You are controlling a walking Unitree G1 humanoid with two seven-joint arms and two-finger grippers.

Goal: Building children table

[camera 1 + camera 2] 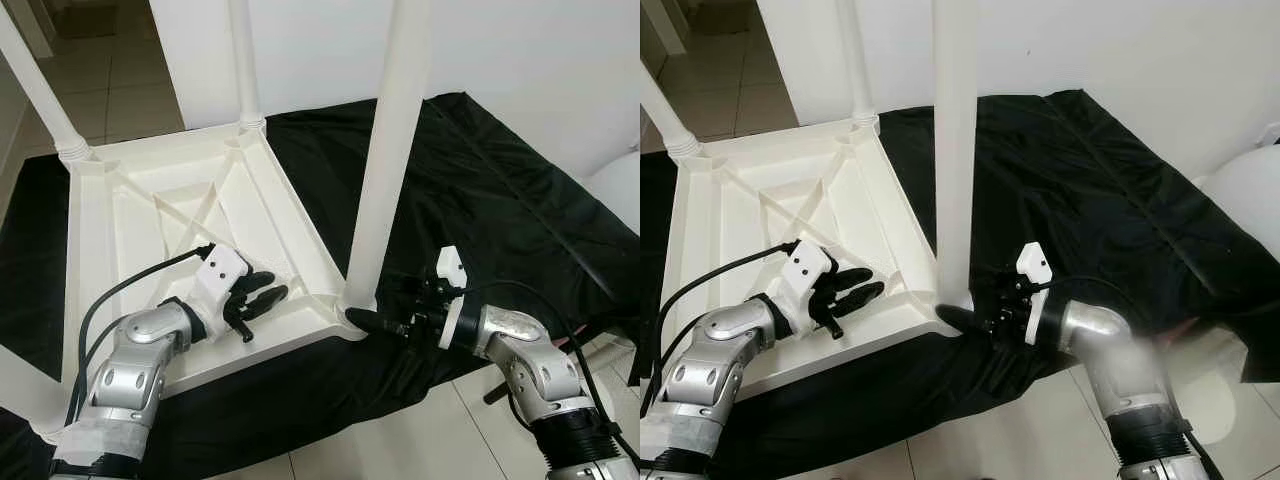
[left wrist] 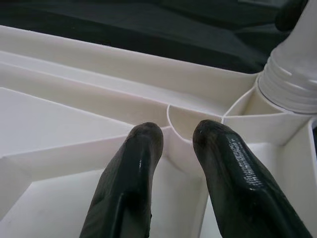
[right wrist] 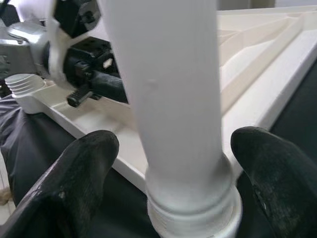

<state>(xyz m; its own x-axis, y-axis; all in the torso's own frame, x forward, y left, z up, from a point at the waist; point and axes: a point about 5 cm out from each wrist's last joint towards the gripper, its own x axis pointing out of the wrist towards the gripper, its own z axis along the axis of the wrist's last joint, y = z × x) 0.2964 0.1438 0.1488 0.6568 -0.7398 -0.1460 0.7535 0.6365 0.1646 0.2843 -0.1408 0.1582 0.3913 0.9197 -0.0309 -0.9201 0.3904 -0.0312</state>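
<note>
A white plastic children's table (image 1: pixel 150 215) lies upside down on a black sheet (image 1: pixel 480 190) spread over a table top above a pale tiled floor (image 1: pixel 110 90), with a white wall (image 1: pixel 520 60) rising just behind it. Its underside faces up, showing a raised rim, diagonal ribs meeting toward the middle, and round sockets at the corners. Smooth white legs stand straight up from the corners: the nearest leg (image 1: pixel 390 150) rises from the corner closest to the robot's right side, another (image 1: pixel 245 60) stands at the far corner by the wall, and a third (image 1: pixel 40 95) leans into view at the far left corner, each with a ringed collar at its base. The right gripper (image 3: pixel 168 163) sits low at the base of the nearest leg, its two black fingers (image 3: pixel 84 173) spread apart with the leg standing between them, not visibly pressed against it. The left gripper (image 1: pixel 262 295) hovers over the ribbed underside near that same corner, its fingers (image 2: pixel 133 168) parted with a small gap and holding nothing. A rounded white object (image 1: pixel 620 190) sits at the right edge beside the sheet.
</note>
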